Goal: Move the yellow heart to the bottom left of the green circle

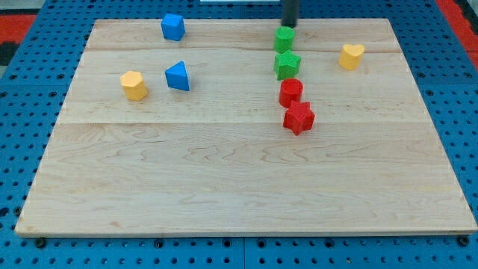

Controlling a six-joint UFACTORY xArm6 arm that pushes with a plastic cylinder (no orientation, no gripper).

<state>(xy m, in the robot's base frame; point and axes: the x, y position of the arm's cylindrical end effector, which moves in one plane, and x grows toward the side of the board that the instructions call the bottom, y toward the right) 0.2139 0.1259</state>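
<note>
Wooden table (224, 187) on blue pegboard. My tip (288, 26), a bare rod without fingers, grips nothing; it is moving just behind the green circle (284, 39). The yellow heart (351, 56) lies apart, toward the view's right and slightly lower.
</note>
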